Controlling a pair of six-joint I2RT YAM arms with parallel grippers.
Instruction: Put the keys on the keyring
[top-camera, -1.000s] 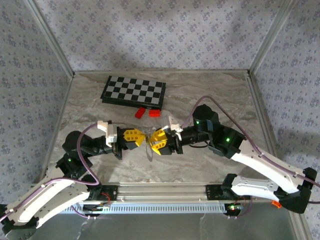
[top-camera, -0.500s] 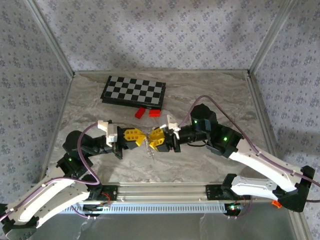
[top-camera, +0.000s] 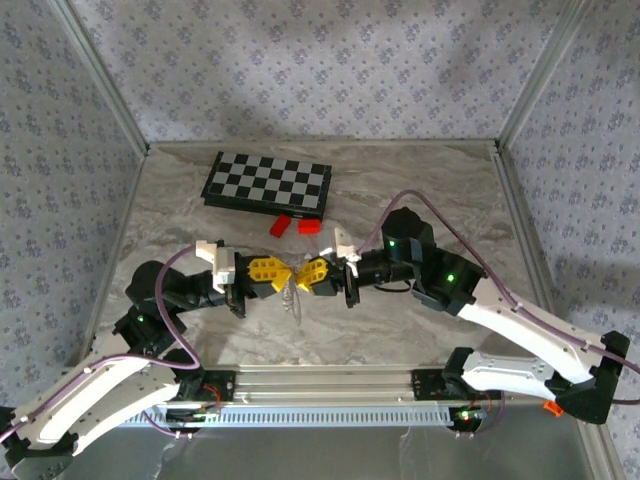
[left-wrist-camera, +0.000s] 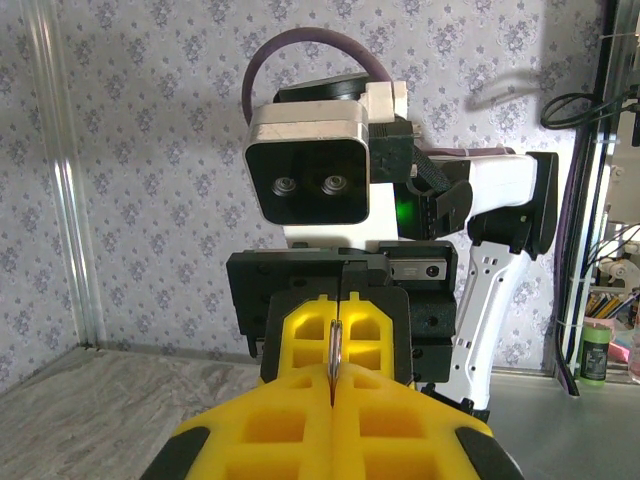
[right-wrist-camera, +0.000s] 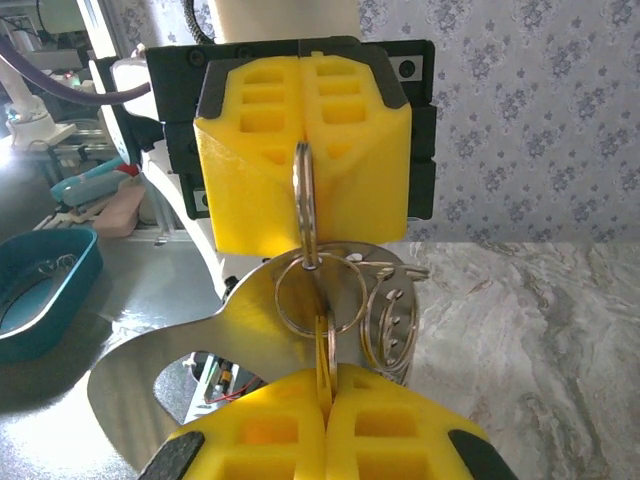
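Above the middle of the table my two grippers meet tip to tip. The left gripper (top-camera: 282, 272) (left-wrist-camera: 333, 378) is shut on the keyring (left-wrist-camera: 335, 350), seen edge-on as a thin metal loop. In the right wrist view that loop hangs from the left fingers (right-wrist-camera: 250, 170) and links to a round ring (right-wrist-camera: 320, 295), more rings (right-wrist-camera: 390, 320) and a shiny flat plate (right-wrist-camera: 200, 350). My right gripper (top-camera: 301, 272) (right-wrist-camera: 326, 378) is shut on a thin yellowish key (right-wrist-camera: 322, 345), edge-on beside a ring link. The tangle (top-camera: 292, 296) dangles between both grippers.
A black-and-white chessboard (top-camera: 268, 185) lies at the back of the table, with two red blocks (top-camera: 281, 226) (top-camera: 309, 226) just in front of it. Patterned walls close in three sides. A teal tray (right-wrist-camera: 40, 290) sits off the table behind the left arm.
My right gripper moved left up to the left gripper and its jaws closed. The left arm stayed still, holding the ring.
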